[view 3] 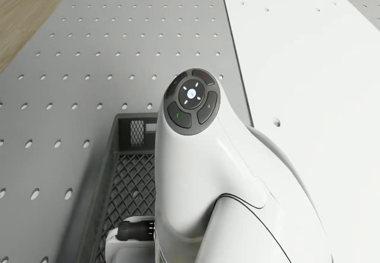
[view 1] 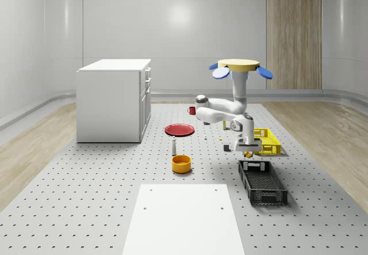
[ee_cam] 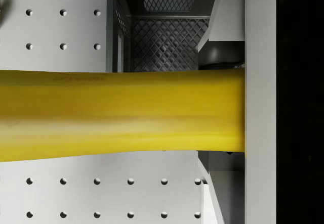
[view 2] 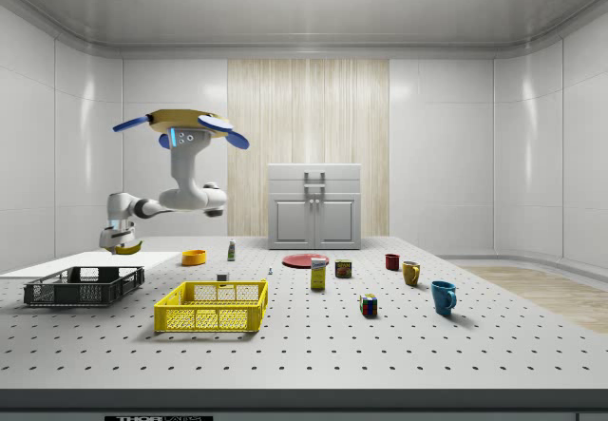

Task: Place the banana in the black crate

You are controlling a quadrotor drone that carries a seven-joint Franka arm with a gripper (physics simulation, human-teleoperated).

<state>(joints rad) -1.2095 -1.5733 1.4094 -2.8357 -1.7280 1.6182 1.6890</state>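
The drone [view 1: 241, 66] hovers near the black mesh crate [view 1: 263, 182]; its two-finger gripper [view 1: 248, 152] pinches the yellow banana [ee_cam: 121, 114] just above the crate's end.

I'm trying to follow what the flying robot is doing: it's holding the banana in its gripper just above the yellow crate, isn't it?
Not quite. The gripper does hold the banana, but above the far end of the black crate, not the yellow crate, which lies beyond it. The whole-scene view shows this, with the drone hovering above the table.
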